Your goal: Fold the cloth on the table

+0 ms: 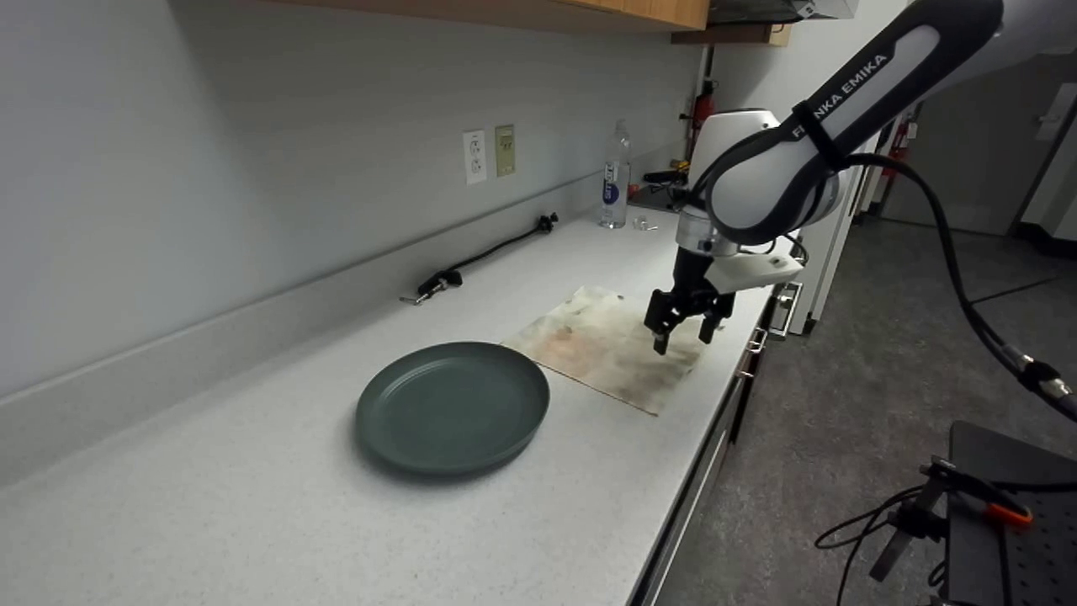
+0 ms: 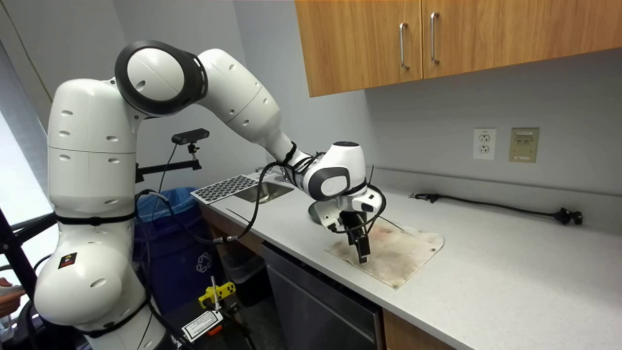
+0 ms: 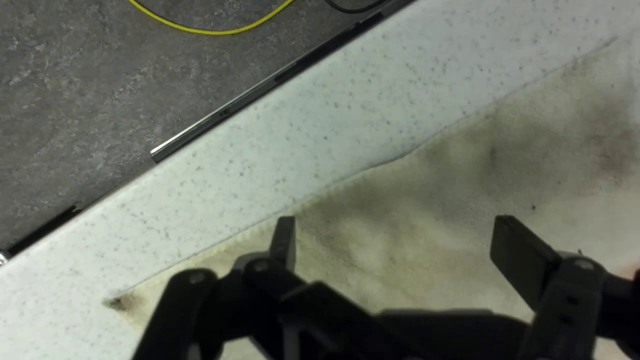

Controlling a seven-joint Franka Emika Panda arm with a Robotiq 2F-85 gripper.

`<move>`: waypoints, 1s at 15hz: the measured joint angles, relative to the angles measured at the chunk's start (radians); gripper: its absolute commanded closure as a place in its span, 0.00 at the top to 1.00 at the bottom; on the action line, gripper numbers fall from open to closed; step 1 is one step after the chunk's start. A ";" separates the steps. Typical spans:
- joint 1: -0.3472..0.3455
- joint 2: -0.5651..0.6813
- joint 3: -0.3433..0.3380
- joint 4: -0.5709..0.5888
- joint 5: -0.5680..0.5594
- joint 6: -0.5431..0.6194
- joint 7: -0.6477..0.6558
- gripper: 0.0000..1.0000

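Observation:
The cloth is a thin, stained, beige sheet lying flat and unfolded on the white countertop. It shows in both exterior views point(image 1: 589, 353) point(image 2: 401, 250) and fills much of the wrist view point(image 3: 440, 250). My gripper point(image 1: 683, 340) is open and empty, pointing down above the cloth near its edge on the counter's front side. It also shows in an exterior view point(image 2: 362, 255), where the arm hides part of the cloth. In the wrist view the fingers point(image 3: 392, 220) are wide apart over the cloth, with the left fingertip near the cloth's edge. A dark-stained cloth corner point(image 3: 120, 302) lies to the left.
A dark green plate point(image 1: 454, 412) stands beside the cloth. A black cable-like rod with clamps point(image 1: 496, 250) lies along the wall. A clear bottle point(image 1: 616, 181) stands at the back. A sink point(image 2: 266, 192) is at the far end. The counter's front edge point(image 3: 250, 107) runs close to the cloth.

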 measured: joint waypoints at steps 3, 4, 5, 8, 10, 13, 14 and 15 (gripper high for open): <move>0.029 -0.021 -0.025 -0.017 -0.003 0.078 0.109 1.00; 0.047 -0.028 -0.042 -0.027 -0.020 0.111 0.162 1.00; 0.068 -0.032 -0.062 -0.037 -0.033 0.147 0.221 1.00; 0.125 -0.041 -0.119 -0.065 -0.052 0.200 0.391 1.00; 0.159 -0.043 -0.160 -0.080 -0.091 0.199 0.505 1.00; 0.183 -0.057 -0.191 -0.095 -0.142 0.138 0.630 1.00; 0.184 -0.066 -0.191 -0.097 -0.149 0.103 0.654 1.00; 0.184 -0.076 -0.190 -0.096 -0.150 0.063 0.674 1.00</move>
